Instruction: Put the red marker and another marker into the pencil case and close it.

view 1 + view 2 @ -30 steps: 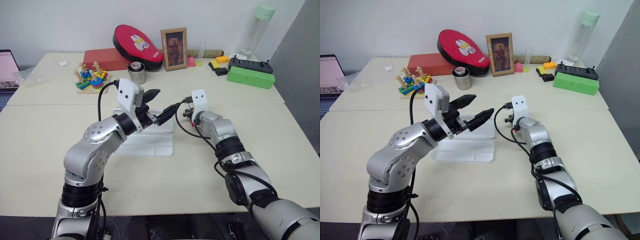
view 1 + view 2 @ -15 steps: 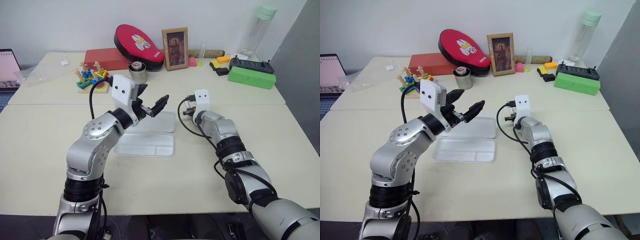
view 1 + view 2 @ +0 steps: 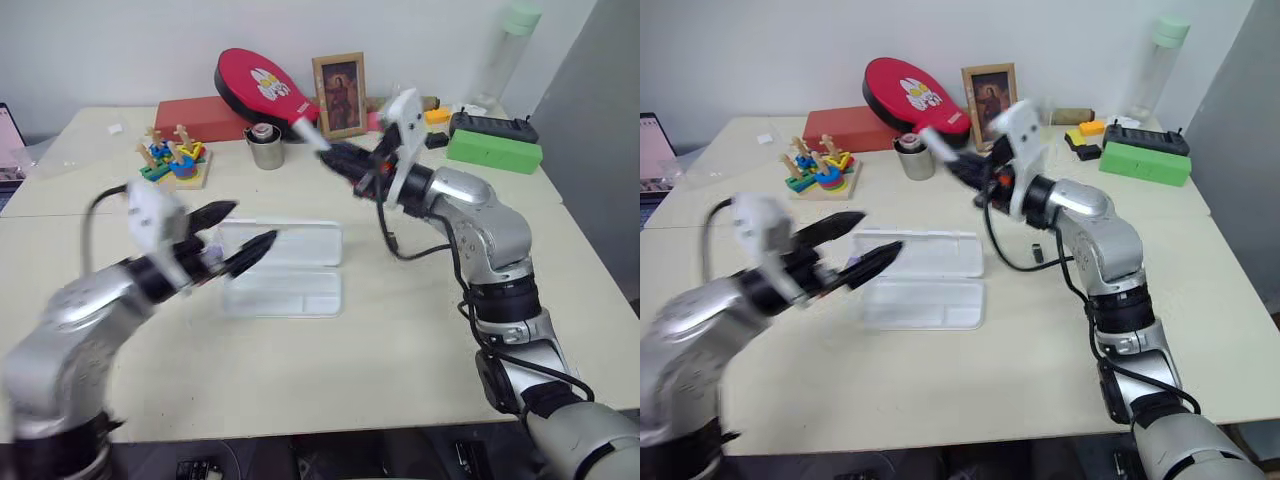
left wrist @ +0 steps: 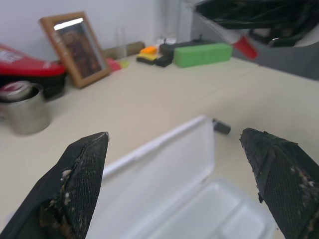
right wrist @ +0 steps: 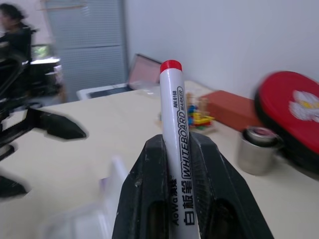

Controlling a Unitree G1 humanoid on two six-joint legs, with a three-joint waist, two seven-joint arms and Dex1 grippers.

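The red marker (image 5: 175, 134) is clamped between the two black fingers of the right end effector (image 3: 345, 160), which is carried level above the surface (image 3: 400, 340), beyond the far edge of the pencil case (image 3: 285, 268) and pointing across toward the robot's left. In the right wrist view the white barrel is seen gripped at mid-length, with a red end projecting past the fingertips. The pencil case lies open on the surface, its lid (image 3: 290, 243) folded back flat on the far side of the tray (image 3: 285, 293). A small patch of lavender (image 3: 852, 262), probably the other marker, is glimpsed at the case's left end beside the left end effector, though whether it lies inside the tray cannot be told. The left end effector (image 3: 240, 232) is held with its fingers spread wide and nothing between them, well above the left end of the case.

The step in hand is judged to be the carrying of the red marker to the case. For the next move, the marker has to be brought down over the tray, turned to lie along its length, and released low enough not to bounce out. Afterwards the lavender marker's place has to be confirmed and the lid swung over and pressed shut.
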